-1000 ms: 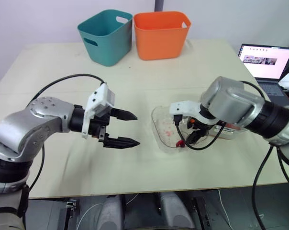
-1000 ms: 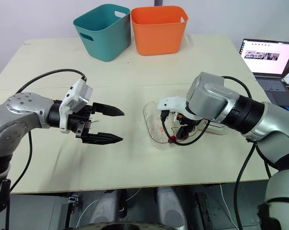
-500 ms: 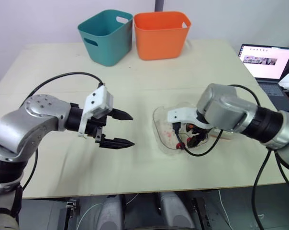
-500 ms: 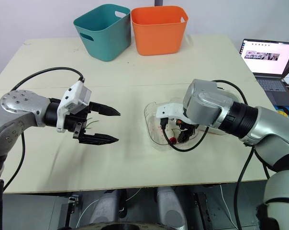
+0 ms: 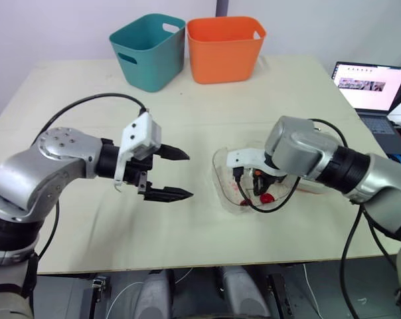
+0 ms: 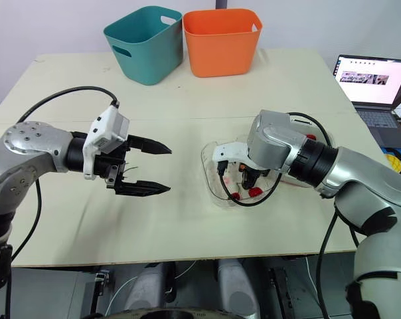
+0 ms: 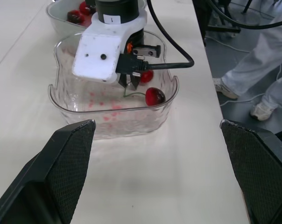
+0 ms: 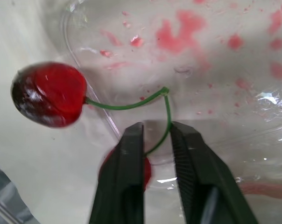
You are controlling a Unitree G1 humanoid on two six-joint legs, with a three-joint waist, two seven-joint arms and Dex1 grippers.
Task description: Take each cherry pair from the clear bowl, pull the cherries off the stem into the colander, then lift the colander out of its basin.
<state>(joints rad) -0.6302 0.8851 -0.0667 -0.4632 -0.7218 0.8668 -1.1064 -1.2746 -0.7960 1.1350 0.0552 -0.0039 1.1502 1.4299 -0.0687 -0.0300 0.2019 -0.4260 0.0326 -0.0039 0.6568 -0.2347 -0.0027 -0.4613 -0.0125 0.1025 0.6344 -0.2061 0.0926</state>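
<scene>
The cherry pair (image 8: 50,94) lies inside the clear bowl (image 7: 108,123), its stem straddled, not yet pinched, by the narrowly parted right gripper (image 8: 157,128). The left gripper (image 5: 187,175) is held wide-spread, well apart from the bowl. The fruit is judged light, soft and slippery; the thin stem is best gripped near its fork.

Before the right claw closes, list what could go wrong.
1. The thin green stem of the red cherry pair sits loose between the open fingers of the right claw; closing may miss it.
2. That claw's black cable loops over the clear plastic bowl; lifting could snag and drag it, and the open left claw hovers apart, steadying nothing.
</scene>
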